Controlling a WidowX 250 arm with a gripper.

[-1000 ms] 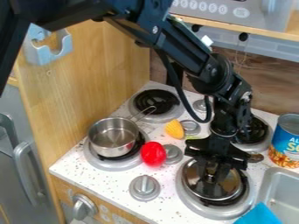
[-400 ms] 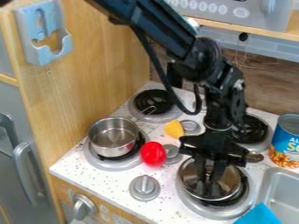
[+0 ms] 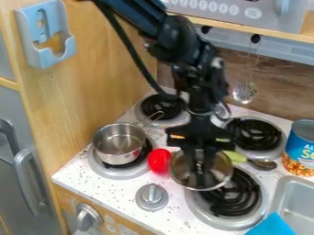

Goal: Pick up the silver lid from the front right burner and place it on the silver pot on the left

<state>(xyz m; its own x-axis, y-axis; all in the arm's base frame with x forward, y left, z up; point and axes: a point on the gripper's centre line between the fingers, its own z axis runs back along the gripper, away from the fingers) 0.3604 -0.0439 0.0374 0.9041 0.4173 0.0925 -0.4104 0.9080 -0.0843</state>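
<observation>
Right of the middle of the camera view, the black gripper (image 3: 201,178) points down, closed on the round metal-rimmed lid (image 3: 218,170). The lid is by the upper left edge of the front right burner (image 3: 238,196). Close to its left edge is a red oval object (image 3: 160,161). A silver saucepan (image 3: 119,143) stands on the front left burner, its handle pointing to the back right. Behind the gripper, a spoon (image 3: 264,165) with a green handle is partly hidden, and so is a yellow-orange object (image 3: 177,136).
Two black-coil burners are at the back, left (image 3: 162,106) and right (image 3: 254,134). A blue can (image 3: 300,148) stands at the right, above the sink (image 3: 283,196) with a blue item (image 3: 273,226). A grey knob (image 3: 151,197) sits at the front; a wooden wall (image 3: 92,78) rises at the left.
My gripper and the lid have moved left and up in the view, off the middle of the front right burner, uncovering its coil. The back right burner and the spoon show more now.
</observation>
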